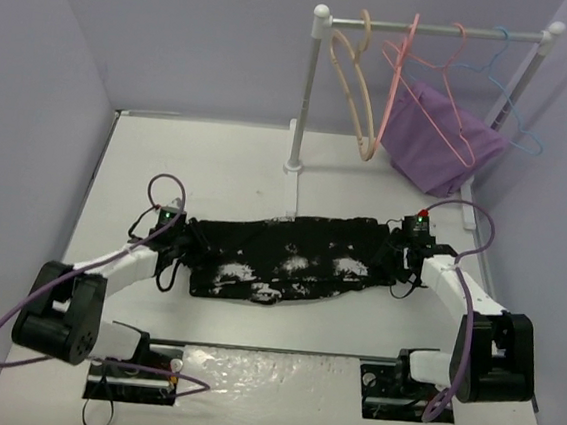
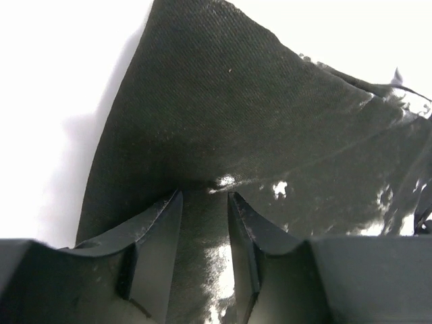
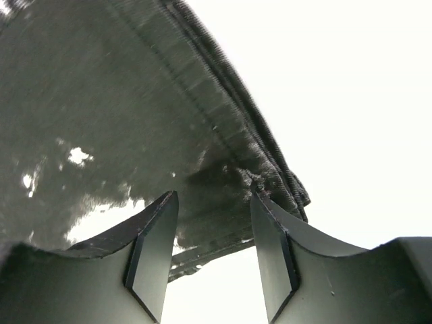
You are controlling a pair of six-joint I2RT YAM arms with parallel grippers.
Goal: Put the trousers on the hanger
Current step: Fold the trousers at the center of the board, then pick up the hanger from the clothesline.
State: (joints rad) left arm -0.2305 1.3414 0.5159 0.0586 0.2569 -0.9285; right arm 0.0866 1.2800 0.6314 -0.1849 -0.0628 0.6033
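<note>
Trousers [image 1: 279, 257] lie flat across the middle of the tabletop [image 1: 267, 171], long axis running 9 to 3 o'clock. Left tool [image 1: 179, 237] sits at their 9 o'clock end, fingers parted, cloth lying loose between them, unpinched. Right tool [image 1: 398, 254] sits at the 3 o'clock end, likewise released, straddling a stitched edge. Beige hanger [image 1: 366, 145] hangs from the rail [image 1: 432, 29] at 1 o'clock, well apart from the trousers.
</note>
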